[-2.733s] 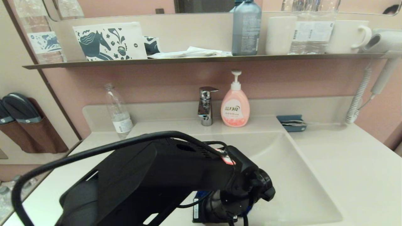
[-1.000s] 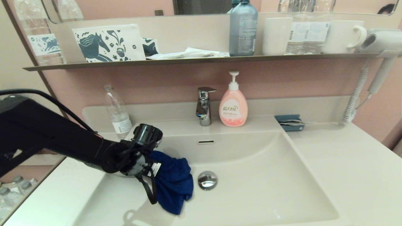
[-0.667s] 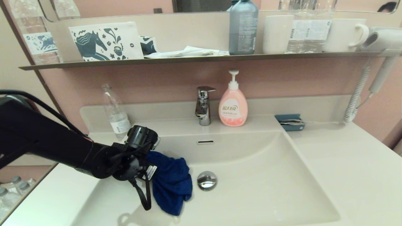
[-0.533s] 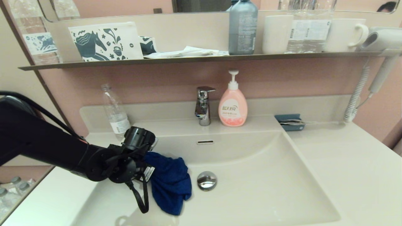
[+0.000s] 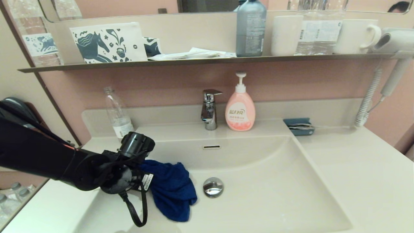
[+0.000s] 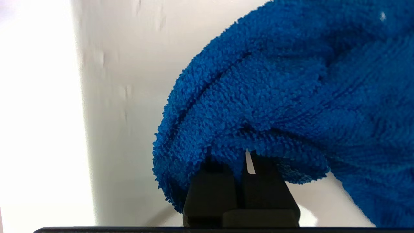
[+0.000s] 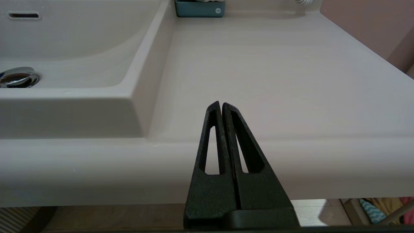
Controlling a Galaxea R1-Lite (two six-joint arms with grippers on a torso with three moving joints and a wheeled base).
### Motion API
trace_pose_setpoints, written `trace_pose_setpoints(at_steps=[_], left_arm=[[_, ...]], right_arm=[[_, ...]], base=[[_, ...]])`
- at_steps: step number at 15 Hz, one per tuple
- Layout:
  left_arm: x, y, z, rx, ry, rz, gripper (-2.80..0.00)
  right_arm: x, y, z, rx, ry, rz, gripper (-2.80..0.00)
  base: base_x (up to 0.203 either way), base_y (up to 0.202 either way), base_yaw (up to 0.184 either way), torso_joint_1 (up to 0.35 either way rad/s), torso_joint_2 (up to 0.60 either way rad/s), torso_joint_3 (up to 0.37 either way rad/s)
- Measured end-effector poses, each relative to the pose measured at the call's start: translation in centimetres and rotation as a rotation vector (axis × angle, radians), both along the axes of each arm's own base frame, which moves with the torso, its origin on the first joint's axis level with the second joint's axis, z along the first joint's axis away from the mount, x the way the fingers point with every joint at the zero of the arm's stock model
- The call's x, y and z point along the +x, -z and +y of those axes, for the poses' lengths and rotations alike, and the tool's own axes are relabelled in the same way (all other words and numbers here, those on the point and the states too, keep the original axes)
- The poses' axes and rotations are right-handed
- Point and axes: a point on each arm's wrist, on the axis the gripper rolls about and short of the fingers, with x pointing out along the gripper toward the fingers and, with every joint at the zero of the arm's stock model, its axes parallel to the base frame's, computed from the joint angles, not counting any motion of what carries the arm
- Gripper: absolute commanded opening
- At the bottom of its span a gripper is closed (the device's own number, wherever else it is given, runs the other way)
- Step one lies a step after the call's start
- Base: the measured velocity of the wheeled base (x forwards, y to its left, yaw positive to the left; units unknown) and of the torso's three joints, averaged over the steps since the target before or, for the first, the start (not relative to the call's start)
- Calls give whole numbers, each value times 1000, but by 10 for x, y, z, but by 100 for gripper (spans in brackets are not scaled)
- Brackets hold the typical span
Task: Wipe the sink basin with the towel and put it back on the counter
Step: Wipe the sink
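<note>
Head view: left gripper [image 5: 142, 176] low at the left side of the sink basin [image 5: 275, 194], pinching the blue towel [image 5: 173, 191]; towel bunched on the basin floor, just beside the chrome drain plug [image 5: 213, 186].

Left wrist view: fingers [image 6: 210, 187] squeezed tight on a towel [image 6: 291, 97] fold.

Right wrist view: right gripper [image 7: 222, 108] closed, holding nothing, parked by the counter [image 7: 275, 81] front edge.

The towel [image 5: 173, 189] lies in the sink basin [image 5: 275, 194] (left of the drain plug [image 5: 213, 187]).
</note>
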Motion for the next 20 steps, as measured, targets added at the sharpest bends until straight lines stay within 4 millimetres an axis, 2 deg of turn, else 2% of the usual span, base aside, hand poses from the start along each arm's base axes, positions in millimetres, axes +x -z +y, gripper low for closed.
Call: trace_pose_setpoints(at_steps=[9, 15, 20], left_arm=[[-11, -26, -71, -183, -20, -98, -280], [-14, -44, -107, -244, -5, -134, -280], [1, -39, -132, -333, -73, -215, -280]], right_arm=[[0, 0, 0, 0, 0, 0, -280], [0, 0, 0, 0, 0, 0, -280], [0, 0, 0, 0, 0, 0, -280]], base=[[0, 0, 0, 0, 0, 0], [0, 0, 0, 0, 0, 0], [0, 0, 0, 0, 0, 0]])
